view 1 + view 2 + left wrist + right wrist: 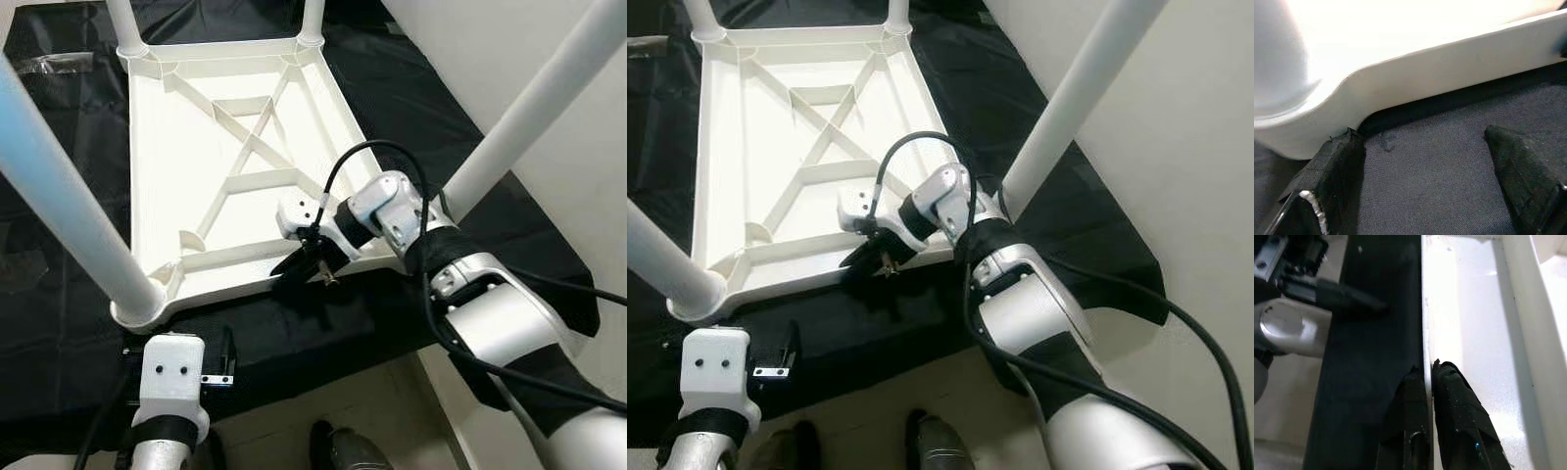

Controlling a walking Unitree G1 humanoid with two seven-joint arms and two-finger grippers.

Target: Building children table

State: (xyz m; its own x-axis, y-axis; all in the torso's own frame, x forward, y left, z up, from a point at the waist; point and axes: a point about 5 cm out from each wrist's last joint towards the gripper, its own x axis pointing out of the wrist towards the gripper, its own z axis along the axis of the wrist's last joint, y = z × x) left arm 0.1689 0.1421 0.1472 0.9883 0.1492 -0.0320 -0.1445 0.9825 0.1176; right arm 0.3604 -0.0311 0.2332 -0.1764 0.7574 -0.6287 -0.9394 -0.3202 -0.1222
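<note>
Seen from the head camera, with the left gripper (217,364) low at the lower left of the frame, fingers spread wide on the black cloth (294,333) just short of the near-left corner of the upturned white table top (196,176). Centred in the frame, that ribbed top lying underside up on the cloth, all four white legs (64,201) standing in its corner sockets. Just left of centre, the right gripper (312,262) pinching the top's near rim, one finger either side of the thin wall. Judged to be late in the build, legs fitted and the piece gripped for handling. Called for next: a second hold at the left corner, then a steady turn onto its legs.
</note>
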